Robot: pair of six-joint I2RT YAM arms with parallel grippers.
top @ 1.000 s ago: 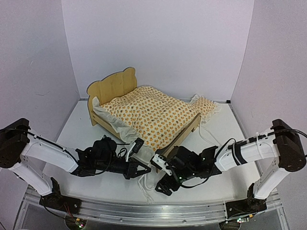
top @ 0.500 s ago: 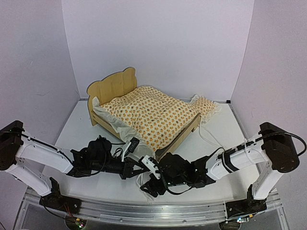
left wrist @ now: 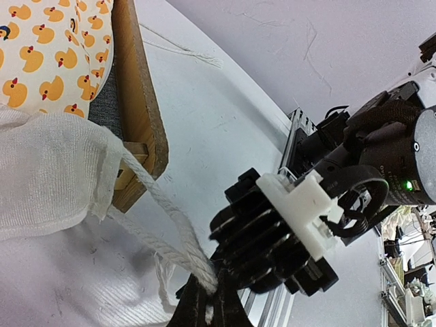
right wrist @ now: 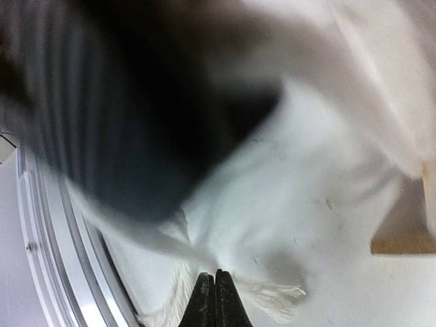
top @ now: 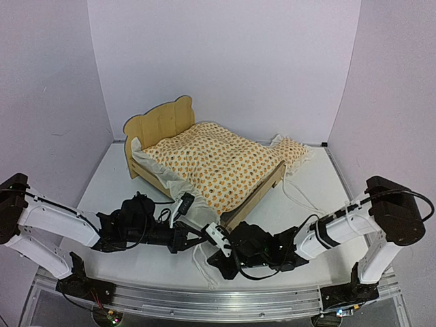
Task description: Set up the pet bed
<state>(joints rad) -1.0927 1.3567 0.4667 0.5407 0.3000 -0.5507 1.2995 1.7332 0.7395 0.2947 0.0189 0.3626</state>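
Observation:
The pet bed (top: 158, 122) is a plywood frame with a bear-ear headboard, and its footboard (left wrist: 139, 88) shows close up in the left wrist view. Duck-print bedding (top: 214, 163) with a white ruffle (left wrist: 48, 170) lies on it. A white cord (left wrist: 170, 231) runs from the ruffle's corner down to my left gripper (left wrist: 208, 300), which is shut on it. My right gripper (right wrist: 215, 283) is shut low over the table, right beside the left gripper (top: 202, 231). Frayed cord ends (right wrist: 279, 296) lie at its tips; I cannot tell if it pinches any cord.
A small matching pillow (top: 293, 151) lies on the table at the bed's right side. More white cord (top: 300, 197) trails over the table by the footboard. Both arms lie low across the front of the table, near its metal front rail (top: 204, 300).
My right gripper has gone from open to shut and has slid left, close to the left gripper. The left arm has drawn back slightly, still holding the cord.

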